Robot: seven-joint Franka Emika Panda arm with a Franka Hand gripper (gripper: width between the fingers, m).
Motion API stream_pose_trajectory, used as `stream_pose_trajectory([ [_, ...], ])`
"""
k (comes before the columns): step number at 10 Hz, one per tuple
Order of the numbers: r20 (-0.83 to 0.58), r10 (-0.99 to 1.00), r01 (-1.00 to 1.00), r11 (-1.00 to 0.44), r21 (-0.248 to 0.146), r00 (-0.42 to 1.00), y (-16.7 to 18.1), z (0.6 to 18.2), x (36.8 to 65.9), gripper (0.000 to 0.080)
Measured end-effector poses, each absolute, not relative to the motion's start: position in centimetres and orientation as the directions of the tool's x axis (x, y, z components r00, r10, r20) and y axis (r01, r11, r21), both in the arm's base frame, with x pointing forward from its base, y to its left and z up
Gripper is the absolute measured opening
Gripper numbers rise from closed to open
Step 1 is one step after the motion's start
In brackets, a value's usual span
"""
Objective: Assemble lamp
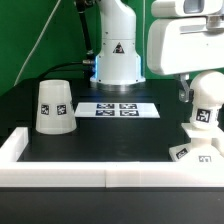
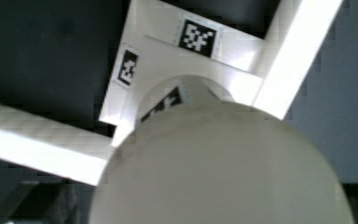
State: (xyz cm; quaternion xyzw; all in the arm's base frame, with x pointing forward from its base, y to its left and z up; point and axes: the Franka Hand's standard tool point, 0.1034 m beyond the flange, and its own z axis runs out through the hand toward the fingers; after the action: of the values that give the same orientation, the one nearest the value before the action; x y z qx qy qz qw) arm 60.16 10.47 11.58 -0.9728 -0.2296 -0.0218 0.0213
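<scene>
The matte white ball-headed bulb (image 1: 206, 102) stands on the flat square white tagged base (image 1: 193, 153) at the exterior view's right, looking light, rigid and smooth, best pinched across its round head, with the pincer (image 1: 192, 88) spread wide level with that head.

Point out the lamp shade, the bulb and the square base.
shade (image 1: 54, 105), exterior view, middle of its side wall.
bulb (image 1: 207, 95), exterior view, on its round head.
base (image 1: 193, 153), exterior view, its top face.

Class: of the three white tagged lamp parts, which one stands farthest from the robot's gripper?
The shade, alone at the exterior view's left; the bulb and base sit under the gripper.
</scene>
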Motion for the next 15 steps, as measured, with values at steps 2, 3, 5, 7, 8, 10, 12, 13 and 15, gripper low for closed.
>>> stream_pose_trajectory([
  [2,0.054,0.532,0.534,-0.846,-0.019,0.845,10.6,11.7,60.3,0.0699],
  [3,0.054,0.594,0.596,-0.803,-0.012,0.802,10.7,11.7,60.3,0.0699],
  [5,0.053,0.672,0.673,-0.74,-0.005,0.739,10.6,11.7,60.3,0.0699],
  [7,0.046,0.767,0.768,-0.641,0.005,0.64,10.2,11.7,60.4,0.0699],
  [8,0.045,0.8,0.801,-0.599,0.007,0.598,9.9,11.7,60.5,0.0699],
  [10,0.046,0.812,0.813,-0.582,0.01,0.582,9.3,11.7,60.7,0.0598],
  [12,0.046,0.792,0.793,-0.609,0.008,0.608,9.3,11.7,60.7,0.0576],
  [13,0.047,0.79,0.79,-0.613,0.008,0.612,9.3,11.7,60.7,0.0576],
  [15,0.057,0.611,0.612,-0.791,0.001,0.79,9.3,11.7,60.5,0.0576],
])
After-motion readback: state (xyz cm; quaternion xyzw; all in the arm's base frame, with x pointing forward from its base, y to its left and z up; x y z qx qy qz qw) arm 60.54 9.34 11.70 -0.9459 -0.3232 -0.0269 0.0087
